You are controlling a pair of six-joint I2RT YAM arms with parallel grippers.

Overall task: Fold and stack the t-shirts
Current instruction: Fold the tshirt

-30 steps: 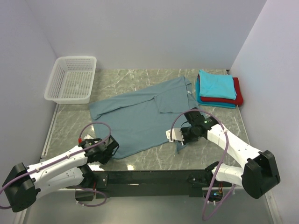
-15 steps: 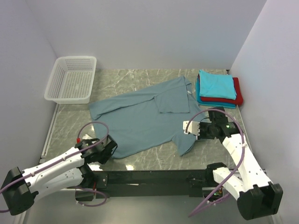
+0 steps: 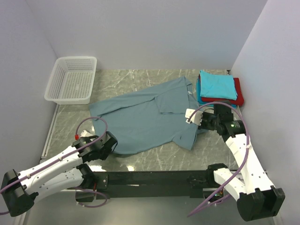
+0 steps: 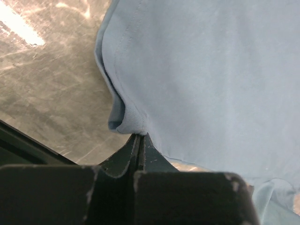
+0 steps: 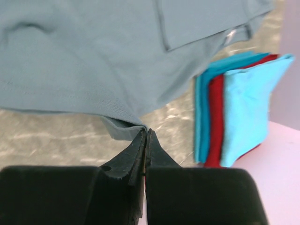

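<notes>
The right gripper (image 3: pixel 193 117), pinching the near-right edge of the grey-blue tee (image 3: pixel 140 122), has swung out from the middle of the table towards the folded stack (image 3: pixel 218 86) and dragged that corner of cloth with it. The left gripper (image 3: pixel 107 143) has edged forward a little with the near-left hem.

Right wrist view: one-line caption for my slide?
The right end effector shut on the edge of the grey-blue t-shirt, with the folded stack of turquoise and red shirts alongside.
</notes>
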